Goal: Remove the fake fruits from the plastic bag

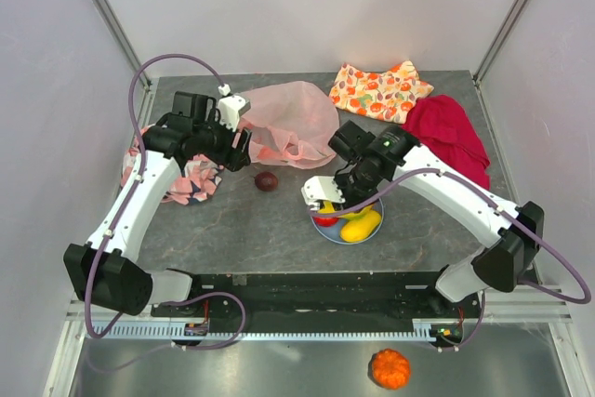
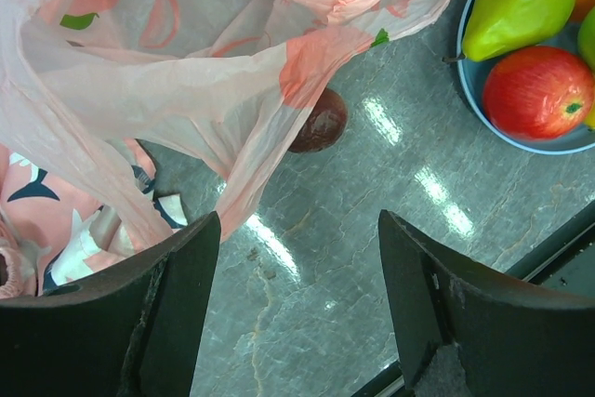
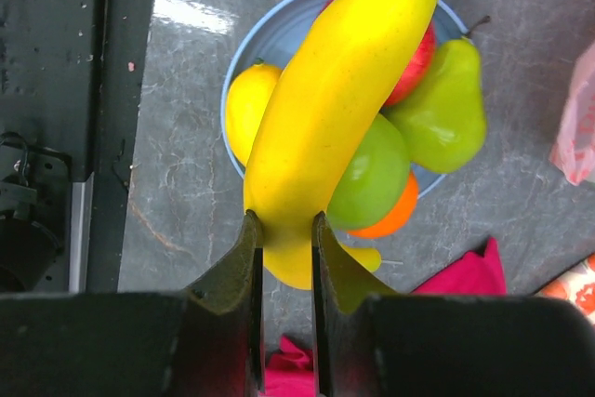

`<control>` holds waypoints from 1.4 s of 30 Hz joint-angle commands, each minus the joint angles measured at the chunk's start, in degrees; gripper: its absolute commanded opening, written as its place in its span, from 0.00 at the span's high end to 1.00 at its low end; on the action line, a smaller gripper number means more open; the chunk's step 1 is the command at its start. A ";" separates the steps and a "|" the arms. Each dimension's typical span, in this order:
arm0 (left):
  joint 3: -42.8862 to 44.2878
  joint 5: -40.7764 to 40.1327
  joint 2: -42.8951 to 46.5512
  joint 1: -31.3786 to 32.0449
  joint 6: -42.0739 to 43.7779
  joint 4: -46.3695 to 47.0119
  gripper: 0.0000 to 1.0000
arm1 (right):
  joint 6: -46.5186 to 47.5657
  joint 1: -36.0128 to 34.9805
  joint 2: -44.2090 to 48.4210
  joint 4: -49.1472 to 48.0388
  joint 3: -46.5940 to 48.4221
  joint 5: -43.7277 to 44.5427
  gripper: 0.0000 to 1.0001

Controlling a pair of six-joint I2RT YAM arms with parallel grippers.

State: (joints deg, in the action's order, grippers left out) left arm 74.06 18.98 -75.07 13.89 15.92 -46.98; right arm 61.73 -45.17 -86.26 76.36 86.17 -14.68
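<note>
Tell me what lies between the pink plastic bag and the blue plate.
Only the dark purple fruit, lying close to the plastic bag; from it to the blue plate the table is bare. The left wrist view shows this.

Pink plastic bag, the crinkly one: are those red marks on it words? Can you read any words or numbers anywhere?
No text can be read anywhere.
Thin crinkly pink plastic bag: red and green printed marks, too crumpled to read.
Orange fruit-print cloth: only pictures, no words.
Yellow plastic banana held in the right tool: no label shows.
</note>
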 commanded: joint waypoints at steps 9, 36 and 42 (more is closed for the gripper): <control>-0.23 3.34 1.15 -0.71 -0.80 1.72 0.24 | -6.19 -5.81 3.02 7.40 -6.53 6.41 0.84; -0.67 4.22 -1.48 -1.15 -1.68 1.54 0.24 | -13.57 -6.69 -1.80 -7.80 -16.91 11.77 0.82; -0.59 4.48 -2.36 -1.15 -1.86 1.63 0.24 | -13.92 -6.78 -3.21 -9.47 -17.09 13.18 0.76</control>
State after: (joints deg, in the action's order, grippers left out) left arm 73.10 21.74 -76.90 12.93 15.84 -46.59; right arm 48.18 -51.64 -88.71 68.99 69.14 -3.31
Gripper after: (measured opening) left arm 0.758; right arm 0.225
